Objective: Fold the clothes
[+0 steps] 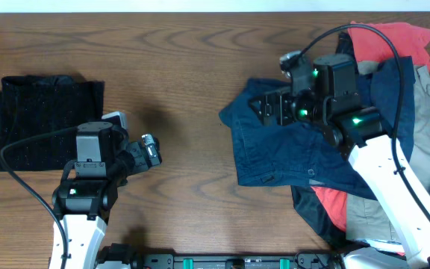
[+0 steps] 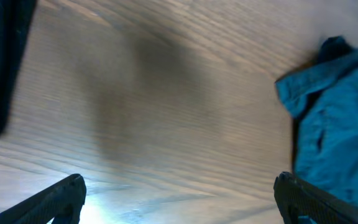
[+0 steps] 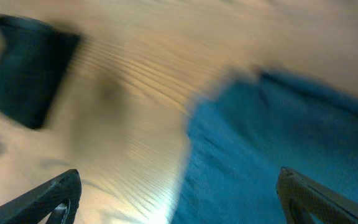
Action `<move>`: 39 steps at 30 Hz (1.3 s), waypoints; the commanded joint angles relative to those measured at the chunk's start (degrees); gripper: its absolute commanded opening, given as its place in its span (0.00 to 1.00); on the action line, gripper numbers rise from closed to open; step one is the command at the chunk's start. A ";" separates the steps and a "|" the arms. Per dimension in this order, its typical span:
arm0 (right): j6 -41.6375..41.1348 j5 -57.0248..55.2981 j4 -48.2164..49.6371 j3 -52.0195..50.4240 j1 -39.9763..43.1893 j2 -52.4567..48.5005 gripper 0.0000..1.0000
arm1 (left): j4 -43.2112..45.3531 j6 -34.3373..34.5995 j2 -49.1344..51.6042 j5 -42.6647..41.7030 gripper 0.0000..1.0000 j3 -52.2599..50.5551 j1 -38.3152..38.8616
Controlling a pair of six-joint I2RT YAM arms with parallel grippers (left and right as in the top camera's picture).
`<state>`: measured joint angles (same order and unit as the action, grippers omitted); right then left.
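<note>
A folded black fabric garment (image 1: 39,119) lies at frame left on the wooden desk (image 1: 185,67). We judge the crumpled navy blue garment (image 1: 290,153), right of centre, comes next. Our right tool (image 1: 266,108) above it and our left tool (image 1: 150,149) are both spread and empty. Next we must pinch its edge and spread it flat.

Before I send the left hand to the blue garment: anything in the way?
Nothing visible. Only bare table lies between the left hand and the blue garment; the folded black garment sits on the hand's other side.
</note>
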<state>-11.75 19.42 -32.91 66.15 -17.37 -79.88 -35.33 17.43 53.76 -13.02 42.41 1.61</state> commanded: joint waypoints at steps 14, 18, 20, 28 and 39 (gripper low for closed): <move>-1.95 -18.36 -21.40 0.52 10.05 0.15 0.99 | 5.42 11.87 19.58 -13.86 1.00 0.76 14.69; -1.97 -18.36 -23.21 0.52 11.65 0.15 0.99 | 11.82 17.66 26.05 -14.03 0.99 0.76 22.08; -1.95 -18.36 -23.78 0.52 12.20 0.15 0.99 | 15.47 20.31 29.05 -14.03 0.99 0.76 25.64; -1.92 -18.38 -24.79 0.52 12.48 0.15 0.99 | 29.90 27.74 39.91 -14.03 0.86 0.76 37.79; -1.90 -18.62 -25.05 0.52 12.50 0.15 0.99 | 21.68 15.89 40.37 -13.99 0.06 1.40 35.67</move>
<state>-13.21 1.45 -57.87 66.17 -5.58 -79.88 -9.96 38.89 96.01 -27.16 42.81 40.40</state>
